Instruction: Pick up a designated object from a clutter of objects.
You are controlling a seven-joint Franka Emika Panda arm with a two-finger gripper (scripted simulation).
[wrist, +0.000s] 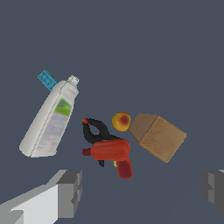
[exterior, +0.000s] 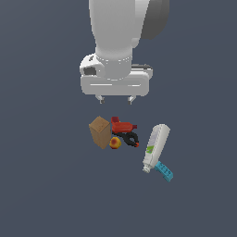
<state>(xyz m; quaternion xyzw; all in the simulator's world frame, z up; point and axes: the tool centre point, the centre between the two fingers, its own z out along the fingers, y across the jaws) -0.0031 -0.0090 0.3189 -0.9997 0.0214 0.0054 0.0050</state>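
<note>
The light-blue studded brick (exterior: 164, 171) lies on the dark floor at the exterior view's lower right, touching the cap end of the white bottle (exterior: 156, 146). In the wrist view the brick (wrist: 47, 80) peeks out from behind the bottle (wrist: 50, 120). The rest of the clutter is a tan cardboard box (exterior: 100, 131), a red drill, a black clamp and a small orange-red fruit (exterior: 115, 143). My gripper (exterior: 115, 99) hangs open and empty above the box and tools, well apart from the brick. Its fingers (wrist: 69, 192) frame the wrist view.
In the wrist view the box (wrist: 157, 136), the tools (wrist: 109, 151) and the fruit (wrist: 121, 121) sit close together. The dark floor (exterior: 46, 185) spreads all around the group.
</note>
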